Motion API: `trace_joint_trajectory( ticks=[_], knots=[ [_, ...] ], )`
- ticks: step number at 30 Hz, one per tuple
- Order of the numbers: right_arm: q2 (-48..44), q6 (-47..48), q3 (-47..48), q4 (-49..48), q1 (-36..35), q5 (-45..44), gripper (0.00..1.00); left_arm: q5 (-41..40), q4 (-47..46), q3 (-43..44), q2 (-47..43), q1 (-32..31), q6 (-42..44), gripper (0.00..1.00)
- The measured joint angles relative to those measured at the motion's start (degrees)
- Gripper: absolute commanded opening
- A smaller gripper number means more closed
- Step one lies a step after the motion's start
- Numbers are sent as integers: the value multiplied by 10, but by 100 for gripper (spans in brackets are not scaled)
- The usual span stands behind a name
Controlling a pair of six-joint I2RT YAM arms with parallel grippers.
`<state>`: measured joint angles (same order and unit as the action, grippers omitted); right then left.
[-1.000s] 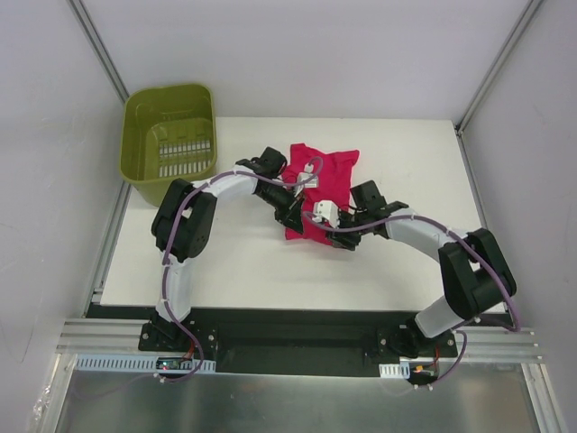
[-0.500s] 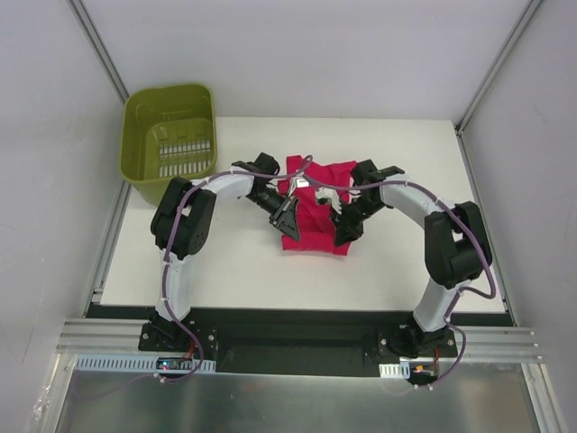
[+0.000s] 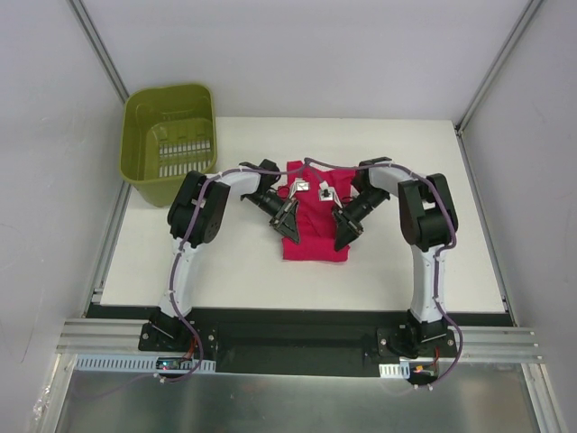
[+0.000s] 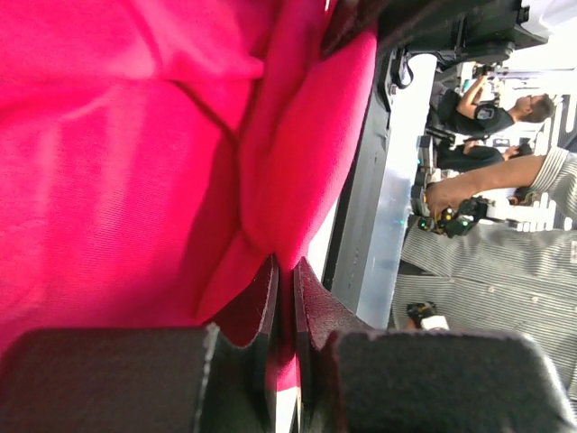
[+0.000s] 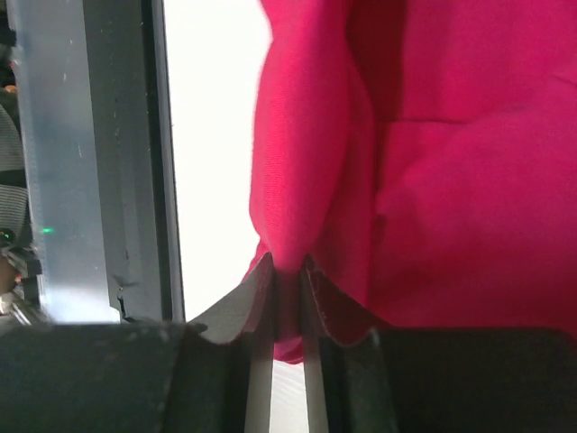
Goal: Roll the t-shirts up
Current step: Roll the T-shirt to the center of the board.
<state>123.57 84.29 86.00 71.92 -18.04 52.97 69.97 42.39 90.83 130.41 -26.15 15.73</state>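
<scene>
One magenta-red t-shirt (image 3: 315, 225) lies folded narrow in the middle of the white table (image 3: 234, 271). My left gripper (image 3: 290, 233) is shut on the shirt's left edge; the left wrist view shows a fold of red fabric (image 4: 297, 180) pinched between the fingers (image 4: 261, 302). On the shirt's right edge my right gripper (image 3: 342, 236) is nearly shut. The right wrist view has a fold of the cloth (image 5: 302, 180) between its fingers (image 5: 320, 298). Both arms reach in from the sides with their fingers pointing toward the near edge.
A green basket (image 3: 169, 140) stands at the table's back left corner, tilted over the edge. Metal frame posts run up at both back corners. The black base rail (image 3: 288, 329) lies along the near edge.
The right arm swung round to the shirt's right edge and its gripper nearly closed on the fabric. The left gripper kept its hold and shifted slightly. The shirt now lies nearer.
</scene>
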Motion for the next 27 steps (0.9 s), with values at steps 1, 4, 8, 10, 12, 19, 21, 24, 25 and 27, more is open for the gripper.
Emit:
trace_joint_trajectory(
  ticks=[1, 4, 8, 10, 12, 19, 21, 24, 25, 27],
  knots=[
    [13, 1, 10, 6, 5, 3, 18, 0, 2, 4, 6, 1, 0, 0],
    [49, 6, 46, 15, 20, 10, 20, -3, 6, 22, 25, 4, -1, 1],
    [80, 8, 85, 25, 33, 13, 41, -12, 11, 46, 45, 12, 0, 1],
    [85, 7, 97, 27, 37, 14, 51, -15, 14, 49, 51, 15, 0, 2],
    [89, 6, 107, 28, 42, 14, 57, -15, 17, 50, 55, 15, 0, 2],
    [97, -12, 117, 43, 46, 25, 66, -15, 21, 52, 56, 18, 1, 3],
    [97, -16, 116, 44, 46, 27, 70, -15, 22, 53, 57, 19, 1, 3],
    [97, -21, 109, 49, 46, 39, 87, -16, 26, 59, 61, 19, 2, 4],
    [97, -21, 107, 51, 46, 42, 92, -17, 26, 61, 63, 19, 2, 4],
    [96, -28, 101, 62, 46, 57, 87, -21, 27, 64, 64, 19, 1, 4]
  ],
)
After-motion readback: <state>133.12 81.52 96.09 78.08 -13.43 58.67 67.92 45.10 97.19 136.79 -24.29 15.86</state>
